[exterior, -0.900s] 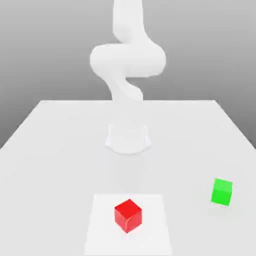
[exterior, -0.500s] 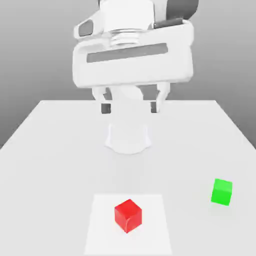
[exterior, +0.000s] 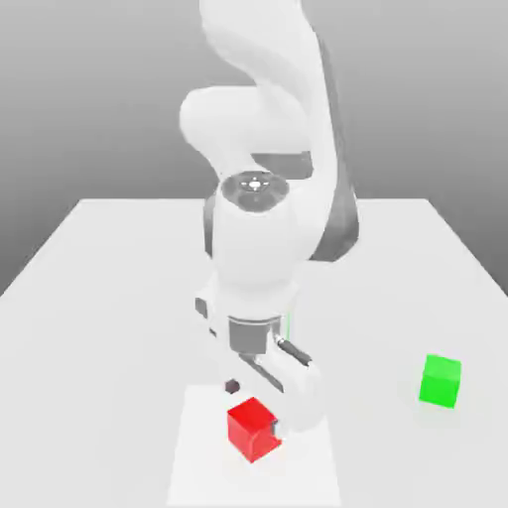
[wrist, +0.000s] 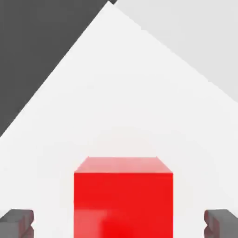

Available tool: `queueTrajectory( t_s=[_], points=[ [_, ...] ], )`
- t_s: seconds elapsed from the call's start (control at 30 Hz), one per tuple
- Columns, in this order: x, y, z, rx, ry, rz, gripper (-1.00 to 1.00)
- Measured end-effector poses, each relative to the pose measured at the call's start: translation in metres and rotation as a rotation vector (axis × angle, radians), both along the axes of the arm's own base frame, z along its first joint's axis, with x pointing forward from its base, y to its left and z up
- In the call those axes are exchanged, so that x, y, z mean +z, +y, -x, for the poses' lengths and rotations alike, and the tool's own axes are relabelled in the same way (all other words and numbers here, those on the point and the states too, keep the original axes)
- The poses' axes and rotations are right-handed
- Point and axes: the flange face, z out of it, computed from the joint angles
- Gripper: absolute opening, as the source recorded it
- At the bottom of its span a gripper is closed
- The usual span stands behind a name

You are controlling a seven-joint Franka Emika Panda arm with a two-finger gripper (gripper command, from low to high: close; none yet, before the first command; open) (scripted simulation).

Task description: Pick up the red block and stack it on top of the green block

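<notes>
The red block (exterior: 248, 431) sits on a lighter square patch near the table's front edge. My gripper (exterior: 254, 407) has come down right over it and is open. One dark fingertip (exterior: 232, 385) shows behind the block and the other (exterior: 276, 428) against its right side. In the hand view the red block (wrist: 123, 197) lies between the two fingertips (wrist: 16, 222), with a clear gap on each side, so nothing is gripped. The green block (exterior: 440, 380) stands by itself on the table at the exterior view's right, well apart from the gripper.
The white table (exterior: 99, 298) stretches wide around both blocks. The pale square patch (exterior: 198, 451) lies under the red block. My own arm (exterior: 258, 248) rises from the middle of the table behind the red block.
The arm has swung down from high above the table to the red block. The open fingers now stand on either side of it. Neither block has moved.
</notes>
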Motion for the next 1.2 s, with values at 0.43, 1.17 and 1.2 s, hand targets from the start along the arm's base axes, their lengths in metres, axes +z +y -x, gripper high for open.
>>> queueTrajectory(
  t_s=[0.43,1.17,1.2],
  points=[
    [0.054,0.004,0.0,0.004,-0.001,0.0,-1.0],
    [0.036,0.275,0.105,0.227,-0.002,-0.001,1.0],
    [0.036,0.275,0.105,0.227,-0.002,-0.001,1.0]
  ],
)
